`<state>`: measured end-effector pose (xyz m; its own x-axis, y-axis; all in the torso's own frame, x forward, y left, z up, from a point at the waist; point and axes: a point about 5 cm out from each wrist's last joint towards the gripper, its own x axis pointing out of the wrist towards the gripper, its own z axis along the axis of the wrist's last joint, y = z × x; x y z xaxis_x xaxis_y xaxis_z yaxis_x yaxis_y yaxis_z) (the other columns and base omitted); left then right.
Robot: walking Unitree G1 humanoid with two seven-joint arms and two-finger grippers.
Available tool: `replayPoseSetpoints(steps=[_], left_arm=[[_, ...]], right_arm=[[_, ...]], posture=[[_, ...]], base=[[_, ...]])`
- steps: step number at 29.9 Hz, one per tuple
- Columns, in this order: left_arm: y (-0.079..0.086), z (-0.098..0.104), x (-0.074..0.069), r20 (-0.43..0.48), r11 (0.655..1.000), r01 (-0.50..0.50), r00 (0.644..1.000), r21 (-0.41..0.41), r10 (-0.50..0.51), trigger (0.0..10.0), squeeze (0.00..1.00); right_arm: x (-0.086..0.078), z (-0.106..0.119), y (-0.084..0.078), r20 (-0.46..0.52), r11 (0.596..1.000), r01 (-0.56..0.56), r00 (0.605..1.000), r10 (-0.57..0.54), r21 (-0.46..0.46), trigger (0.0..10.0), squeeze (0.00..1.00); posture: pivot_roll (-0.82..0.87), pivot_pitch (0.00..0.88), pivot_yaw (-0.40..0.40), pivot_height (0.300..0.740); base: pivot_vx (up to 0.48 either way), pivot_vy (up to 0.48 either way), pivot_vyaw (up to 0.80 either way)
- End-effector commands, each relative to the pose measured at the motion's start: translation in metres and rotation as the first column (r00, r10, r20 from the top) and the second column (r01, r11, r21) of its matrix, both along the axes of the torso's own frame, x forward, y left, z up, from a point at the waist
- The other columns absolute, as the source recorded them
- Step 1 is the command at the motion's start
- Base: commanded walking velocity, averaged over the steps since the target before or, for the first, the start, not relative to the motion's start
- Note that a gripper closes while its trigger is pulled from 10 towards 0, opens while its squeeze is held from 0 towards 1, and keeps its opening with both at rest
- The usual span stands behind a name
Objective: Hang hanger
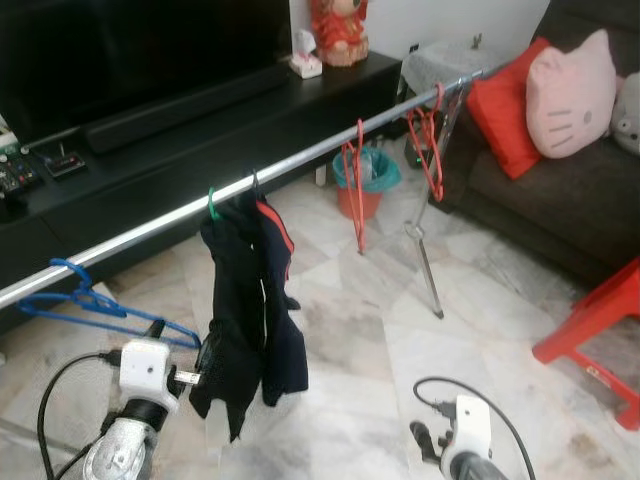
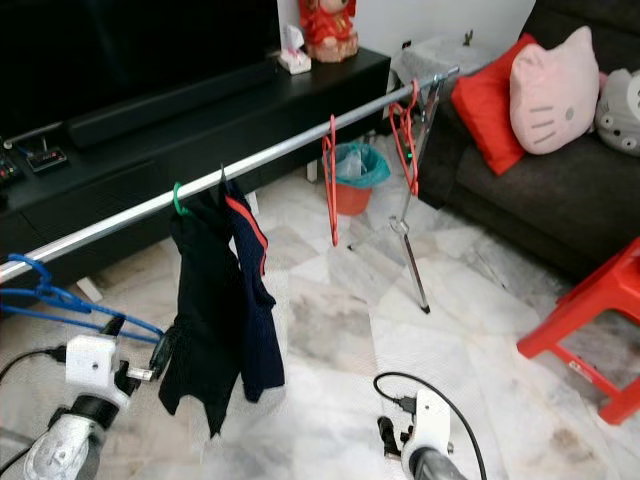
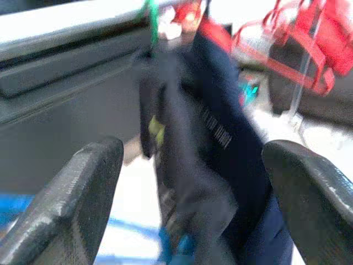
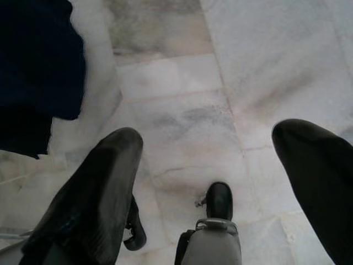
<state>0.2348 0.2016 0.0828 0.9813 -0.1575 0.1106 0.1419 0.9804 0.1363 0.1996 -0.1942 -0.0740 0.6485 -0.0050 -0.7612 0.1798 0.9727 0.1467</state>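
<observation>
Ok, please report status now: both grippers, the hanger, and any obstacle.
Left gripper open, raised at the dark clothes on the rail. Right gripper open, low over floor. Blue hanger hooked on rail's near end. Nothing blocking.

Dark clothes (image 1: pixel 245 300) hang on the rail (image 1: pixel 300 160); bare stretches lie either side.

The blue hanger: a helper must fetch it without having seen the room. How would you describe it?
Follow the long silver rail that runs in front of the black TV cabinet to its near, left end. The blue hanger hooks there, left of the dark clothes. It is bare and blue; the other empty hangers are red.
</observation>
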Motion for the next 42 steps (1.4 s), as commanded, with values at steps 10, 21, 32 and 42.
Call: replayPoseSetpoints(steps=[10, 21, 32, 42], left_arm=[[-0.035, 0.018, 0.019, 0.013, 0.996, 0.073, 0.997, -0.054, -0.072, 10.0, 0.00], [-0.035, 0.024, 0.023, 0.005, 0.996, 0.074, 0.997, -0.056, -0.074, 10.0, 0.00], [-0.035, 0.026, 0.023, -0.002, 0.996, 0.078, 0.997, -0.052, -0.078, 10.0, 0.00], [-0.033, 0.028, 0.022, 0.001, 0.997, 0.063, 0.998, -0.048, -0.063, 10.0, 0.00]], right_arm=[[-0.002, -0.001, 0.000, -0.007, 1.000, 0.018, 1.000, -0.018, -0.001, 10.0, 0.00], [-0.003, -0.002, 0.000, -0.020, 1.000, 0.028, 0.999, -0.028, 0.003, 10.0, 0.00], [-0.003, -0.002, 0.001, -0.019, 1.000, 0.026, 0.999, -0.025, 0.005, 10.0, 0.00], [-0.003, -0.002, 0.001, -0.017, 1.000, 0.025, 1.000, -0.025, 0.004, 10.0, 0.00]], posture=[[0.01, 0.018, 0.012, 0.740], [0.02, 0.014, 0.014, 0.740], [0.02, 0.006, 0.015, 0.740], [0.02, 0.005, 0.015, 0.740]], base=[[0.000, 0.000, 0.00], [0.321, 0.000, 0.00], [0.339, 0.000, -0.51], [0.297, 0.000, 0.00]])
